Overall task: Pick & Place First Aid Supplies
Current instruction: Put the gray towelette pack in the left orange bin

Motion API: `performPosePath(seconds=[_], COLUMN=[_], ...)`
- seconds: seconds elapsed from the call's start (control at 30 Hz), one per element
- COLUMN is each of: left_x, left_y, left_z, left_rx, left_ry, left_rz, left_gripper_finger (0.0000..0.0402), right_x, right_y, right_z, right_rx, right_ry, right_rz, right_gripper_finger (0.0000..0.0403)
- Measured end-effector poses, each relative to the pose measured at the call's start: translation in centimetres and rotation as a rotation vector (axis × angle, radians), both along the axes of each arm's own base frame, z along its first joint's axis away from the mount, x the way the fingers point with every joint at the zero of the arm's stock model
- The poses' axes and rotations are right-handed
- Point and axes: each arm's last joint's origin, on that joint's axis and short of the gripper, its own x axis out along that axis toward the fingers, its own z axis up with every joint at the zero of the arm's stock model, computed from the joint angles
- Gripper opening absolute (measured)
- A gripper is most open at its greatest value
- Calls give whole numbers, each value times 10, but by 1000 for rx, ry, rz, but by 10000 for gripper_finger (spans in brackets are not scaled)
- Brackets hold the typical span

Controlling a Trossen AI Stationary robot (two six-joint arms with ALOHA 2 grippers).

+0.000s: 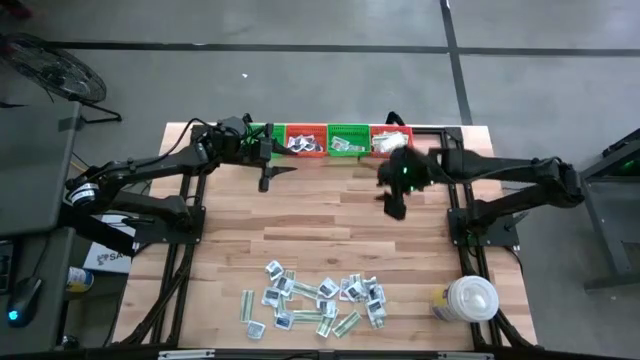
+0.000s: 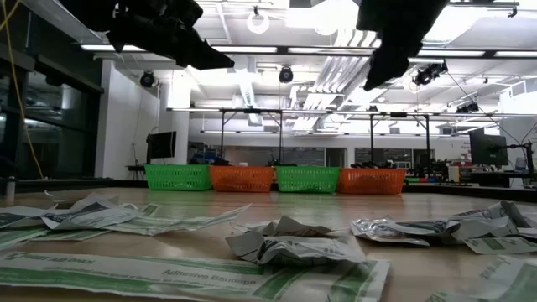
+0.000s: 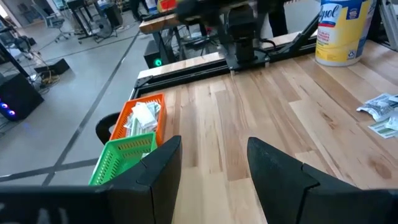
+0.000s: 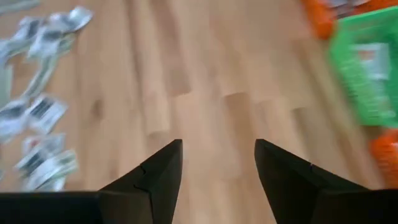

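The first aid supplies lie in a loose pile of small white and pale-green packets on the wooden table near its front edge, close up in the low view. More packets lie inside the baskets at the far edge. My left gripper hangs open above the table just in front of the left baskets, nothing between its fingers. My right gripper hangs open over bare wood in front of the right baskets, tilted downward, also empty.
Four baskets, green, orange, green and orange, stand in a row along the far edge. A white round lidded container stands at the front right. Bare wood lies between baskets and pile.
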Motion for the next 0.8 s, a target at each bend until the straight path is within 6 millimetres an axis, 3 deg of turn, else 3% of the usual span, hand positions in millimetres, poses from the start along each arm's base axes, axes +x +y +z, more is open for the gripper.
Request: performPosePath(seconds=[0.17, 0.33, 0.5, 0.8], left_x=[0, 0, 0, 4], left_y=[-1, -1, -2, -9], left_z=[-1, -1, -1, -2], left_rx=[-40, -89, -111, -98], left_ry=[5, 7, 7, 22], left_rz=[-9, 6, 12, 47], left_gripper_finger=[179, 179, 179, 179], right_x=[2, -4, -8, -16], right_y=[39, 74, 107, 155], right_z=[-7, -33, -58, -89], right_rx=[35, 74, 111, -1], right_ry=[29, 91, 34, -16], right_rz=[103, 201, 266, 378], right_gripper_finger=[194, 194, 194, 194])
